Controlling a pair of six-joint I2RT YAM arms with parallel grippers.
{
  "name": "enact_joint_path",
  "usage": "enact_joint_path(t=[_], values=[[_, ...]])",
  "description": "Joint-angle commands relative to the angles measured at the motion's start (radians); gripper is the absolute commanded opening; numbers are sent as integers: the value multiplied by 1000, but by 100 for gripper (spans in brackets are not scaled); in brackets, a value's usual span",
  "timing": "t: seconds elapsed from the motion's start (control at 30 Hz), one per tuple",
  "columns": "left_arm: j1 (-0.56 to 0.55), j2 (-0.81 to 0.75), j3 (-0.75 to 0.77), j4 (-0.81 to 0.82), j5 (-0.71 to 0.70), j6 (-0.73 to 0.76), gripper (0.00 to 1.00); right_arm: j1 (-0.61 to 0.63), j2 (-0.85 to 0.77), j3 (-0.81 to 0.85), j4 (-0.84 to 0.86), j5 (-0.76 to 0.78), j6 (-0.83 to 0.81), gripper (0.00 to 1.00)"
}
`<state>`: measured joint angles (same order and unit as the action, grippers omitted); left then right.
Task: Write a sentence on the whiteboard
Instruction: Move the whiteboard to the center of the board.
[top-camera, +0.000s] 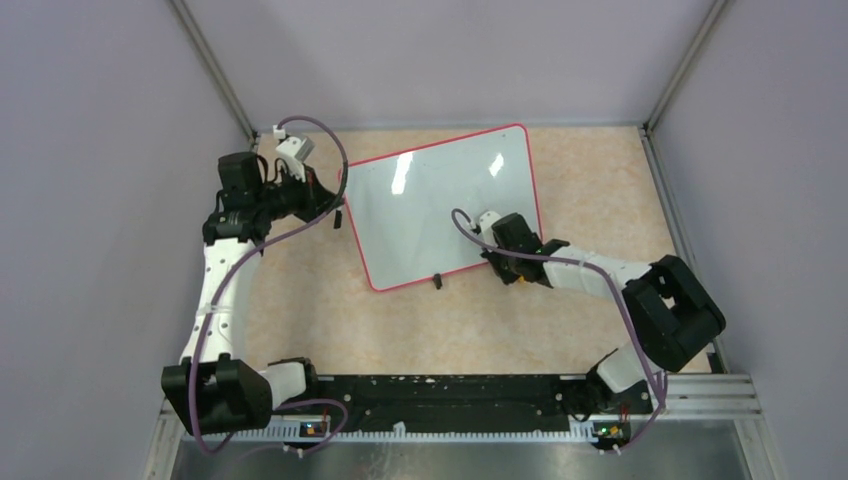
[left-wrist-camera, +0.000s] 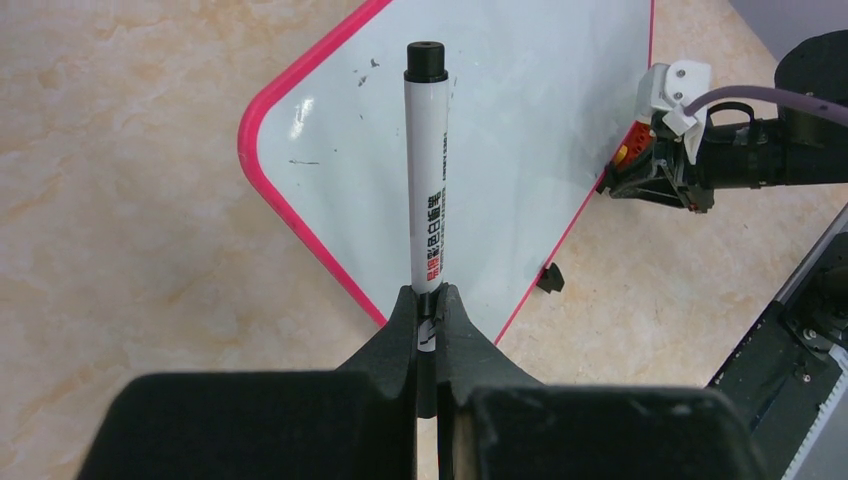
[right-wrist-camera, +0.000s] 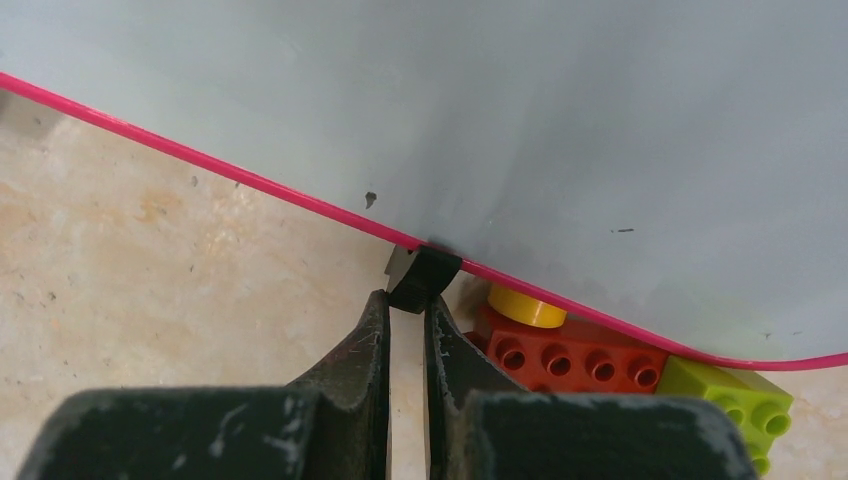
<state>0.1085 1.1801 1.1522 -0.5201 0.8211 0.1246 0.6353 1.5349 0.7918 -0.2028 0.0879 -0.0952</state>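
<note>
Left end effector (left-wrist-camera: 428, 302) grips marker (left-wrist-camera: 427, 170), label print visible.

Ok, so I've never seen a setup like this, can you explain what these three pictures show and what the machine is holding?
These are two robot arms bolted to a table. One picture looks down from above; the other two come from a camera on each wrist. A pink-framed whiteboard, nothing written yet, rests on the table. The left gripper is shut on a marker. The right gripper is shut, seemingly pinching the board's small black foot, beside some toy bricks.
</note>
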Motion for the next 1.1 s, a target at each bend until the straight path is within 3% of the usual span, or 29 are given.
enact_joint_path(t=[0.0,0.4,0.53,0.6,1.0,1.07], values=[[1,-34,53,45,31,-17,0,-13,-25,-55,-196,-25,-111,0],[0,-47,56,51,40,-33,0,-110,-106,-88,-226,-29,-217,0],[0,-44,51,70,48,-49,0,-110,-166,-77,-163,-82,-105,39],[0,-42,52,74,50,-55,0,-109,-169,-68,-137,-117,-43,47],[0,-53,52,79,40,-61,0,-62,-27,6,36,2,177,46],[0,-53,52,78,37,-59,0,-57,-12,14,58,9,193,50]])
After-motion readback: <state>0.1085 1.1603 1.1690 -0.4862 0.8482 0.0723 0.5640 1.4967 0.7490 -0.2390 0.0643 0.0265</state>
